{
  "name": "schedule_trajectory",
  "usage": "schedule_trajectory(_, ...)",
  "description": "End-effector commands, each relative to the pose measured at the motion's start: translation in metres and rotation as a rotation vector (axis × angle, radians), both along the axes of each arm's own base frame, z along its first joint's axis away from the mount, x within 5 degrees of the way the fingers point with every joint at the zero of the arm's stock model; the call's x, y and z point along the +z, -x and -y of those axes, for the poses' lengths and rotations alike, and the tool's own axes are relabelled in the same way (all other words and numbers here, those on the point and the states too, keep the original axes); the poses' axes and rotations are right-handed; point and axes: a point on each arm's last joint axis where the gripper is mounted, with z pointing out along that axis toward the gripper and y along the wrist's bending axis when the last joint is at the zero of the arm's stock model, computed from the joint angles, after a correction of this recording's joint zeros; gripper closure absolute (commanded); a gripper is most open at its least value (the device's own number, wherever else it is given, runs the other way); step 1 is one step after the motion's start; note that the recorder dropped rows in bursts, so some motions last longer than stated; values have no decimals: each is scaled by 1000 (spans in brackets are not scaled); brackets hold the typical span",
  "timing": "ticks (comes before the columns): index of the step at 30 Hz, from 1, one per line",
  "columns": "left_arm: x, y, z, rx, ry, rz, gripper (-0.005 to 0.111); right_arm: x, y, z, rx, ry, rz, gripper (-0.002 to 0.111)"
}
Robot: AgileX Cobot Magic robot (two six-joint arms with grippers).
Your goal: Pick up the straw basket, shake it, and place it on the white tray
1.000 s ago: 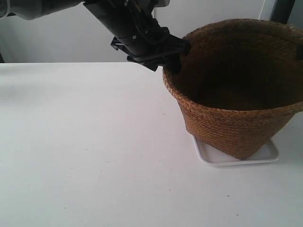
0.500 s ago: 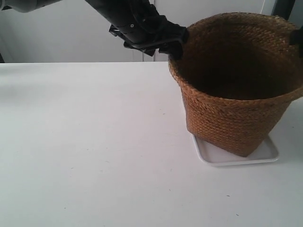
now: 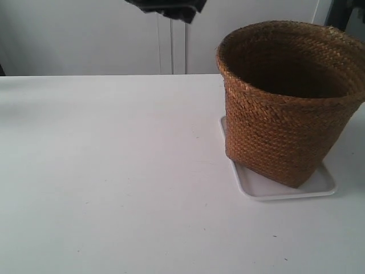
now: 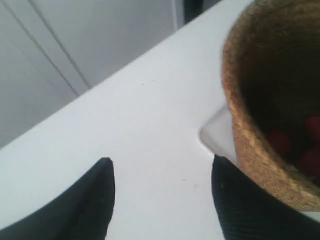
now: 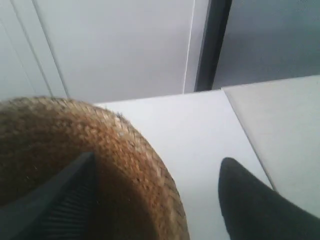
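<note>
Since a second ago, the left gripper (image 4: 161,172) is rising clear of the straw basket (image 3: 285,131), spread and empty. The right gripper (image 5: 159,162) is hanging spread astride the basket's rim. The basket is sitting upright on the white tray (image 3: 320,185), so only the arms' retreat is seemingly remaining.

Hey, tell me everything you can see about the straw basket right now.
The straw basket is brown, woven of braided straw, with a thick round rim and walls tapering to a smaller base; no handles show. It stands upright on the white tray, at the exterior view's right. Its inside is dark, with blurred red shapes low down. The left gripper hangs open beside it, apart. The right gripper, open, has a finger on either side of the rim; contact cannot be told.
</note>
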Motion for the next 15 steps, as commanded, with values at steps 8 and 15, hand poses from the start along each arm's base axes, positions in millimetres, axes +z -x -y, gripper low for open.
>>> schedule_trajectory(8, 51, 95, -79, 82, 129, 124, 48, 86, 131, 2, -7, -96, 435, 67)
schedule_trajectory(15, 39, 157, -122, 66, 335, 259, 48, 86, 209, 2, -1, -149, 608, 76)
